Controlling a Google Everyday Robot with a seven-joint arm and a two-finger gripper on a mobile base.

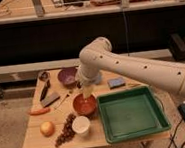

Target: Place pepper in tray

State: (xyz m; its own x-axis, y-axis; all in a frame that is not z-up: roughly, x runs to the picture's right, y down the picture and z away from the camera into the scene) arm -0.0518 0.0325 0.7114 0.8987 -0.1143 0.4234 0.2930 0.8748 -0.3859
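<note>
Pepper (39,111) is lying flat on the left side of the table (38,142), close to the left edge, with a grey flat tool (50,99) just behind it and the yellow-orange onion (47,128) in front of it, nearer the camera. So it's nowhere near the green tray (105,121), which sits over on the right side and has nothing in it. The gripper (86,93) hangs over the reddish-brown bowl (83,105) in the middle, between pepper and tray, with its jaws spread wide and nothing in them as far as I can make out. My read is we're at the reach step, nothing grabbed yet. If I were doing it, I'd swing left past the bowl and come down on the pepper from straight above, turning the wrist so the jaws close across the thin width rather than along the length. Aim for the fatter middle of it, not the tapered tip, since a slim curved thing like that probably rolls or pivots if you pinch it off-centre. Watch the grey tool and the onion on the way down, because both are close enough to get bumped by a finger. Also lift clear before heading right, since the bowl, the white cup (81,125) and that dark cluster that looks like grapes (66,130) all sit on the path to the tray. Clear the tray's raised rim before letting go.
</note>
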